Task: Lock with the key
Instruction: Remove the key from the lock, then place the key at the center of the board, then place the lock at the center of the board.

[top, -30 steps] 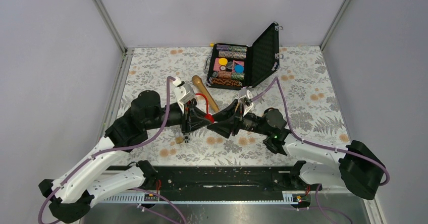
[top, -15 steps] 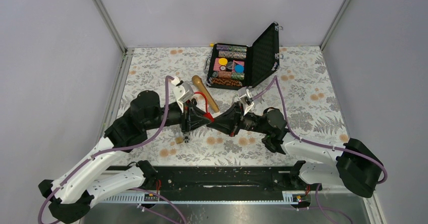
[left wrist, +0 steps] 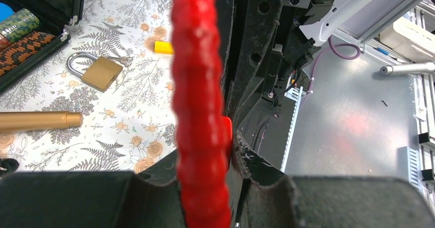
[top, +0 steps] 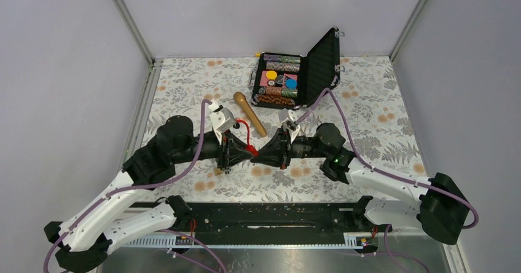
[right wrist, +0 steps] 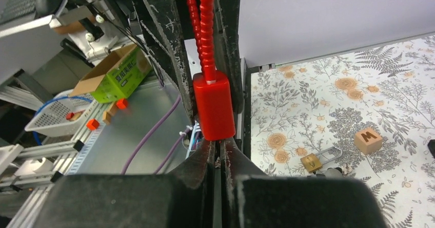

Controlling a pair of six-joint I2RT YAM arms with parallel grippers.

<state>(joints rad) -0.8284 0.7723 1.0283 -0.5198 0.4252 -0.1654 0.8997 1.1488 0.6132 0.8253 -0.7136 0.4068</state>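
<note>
Red and bumpy, the cable lock [top: 247, 141] hangs in the middle of the top view, high above the flowery table [top: 381, 107]. The left gripper [top: 239, 151] reaches in from the left side of the picture. It squeezes the red end of the lock between its two black fingers [right wrist: 163, 43]. In the left wrist view the cable runs straight up the middle and passes in front of the fingers.

The right gripper [right wrist: 221, 153] reaches in from the right, and its tip meets the lock. In the right wrist view the fat red end of the lock sits in the middle. The right jaws are pressed tight together right under it. A tiny bit of shiny metal shows between them. It is too small to tell if that is the key.

A black case [top: 307, 70] stands open at the top of the top view, with round chips inside. A wooden stick [top: 250, 113] lies just below and left of the case.

In the upper left of the left wrist view a brass padlock [left wrist: 100, 73] lies flat on the table. Small keys [left wrist: 123, 60] are just beside it, and a yellow block [left wrist: 164, 46] is near it. In the lower right of the right wrist view a wooden cube [right wrist: 368, 139] with an M on it sits near a padlock.
</note>
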